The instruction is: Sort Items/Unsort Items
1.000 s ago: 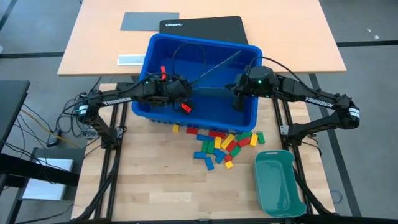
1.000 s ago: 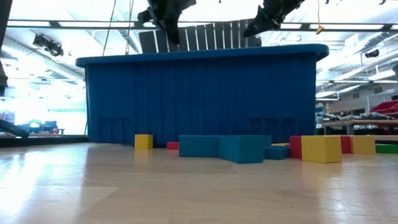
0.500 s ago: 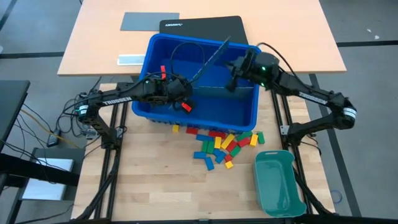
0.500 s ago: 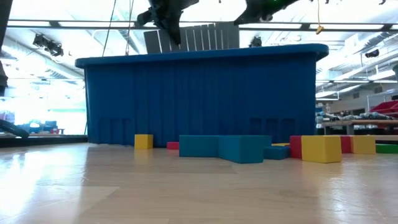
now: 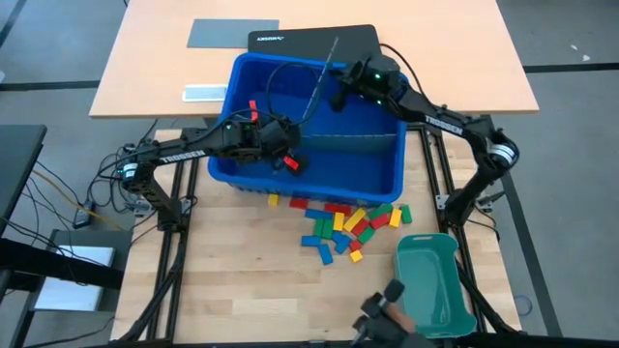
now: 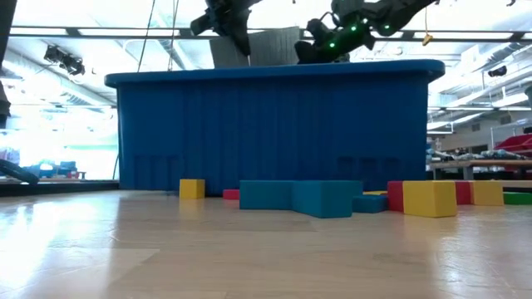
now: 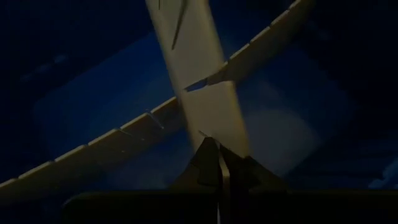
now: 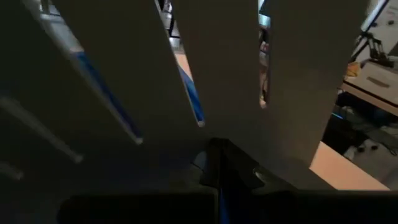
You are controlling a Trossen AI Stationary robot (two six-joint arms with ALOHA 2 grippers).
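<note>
The items, small red, yellow, green and blue blocks (image 5: 340, 223), lie loose on the wooden table in front of the blue bin (image 5: 382, 179); the low view shows them too (image 6: 428, 199). Above the bin stands a grey slotted divider sheet (image 6: 270, 46), edge-on from above (image 5: 324, 77). My left gripper (image 5: 287, 155) is shut on a pale strip of it over the bin's near left part. My right gripper (image 5: 340, 97) is shut on the slotted sheet over the bin's far side. My left gripper pinches the end of a pale divider strip (image 7: 214, 134) between its two fingers. The strip runs away from the fingertips and crosses a second, slotted strip (image 7: 112, 140). It is held clear above the bin floor. My right gripper pinches the solid edge of the slotted sheet (image 8: 214, 134), below the slots, between its two fingers. The fingers come nearly level from the table's right. The sheet stands up from the fingertips, its tabs (image 8: 217, 62) pointing away, lifted above the bin rim.
Another grey strip (image 5: 353, 138) lies across the inside of the bin. A teal tray (image 5: 432, 285) sits at the near right. A black pad (image 5: 319, 39) and grey sheets (image 5: 232, 34) lie on the far desk. A dark shape (image 5: 387, 314) shows at the near edge.
My right gripper has gone toward the bin's far edge and to the left, turning more level. The divider sheet in it has swung about: its far end moved leftward, while the end at my left gripper stayed. In the low view the sheet now shows narrower.
</note>
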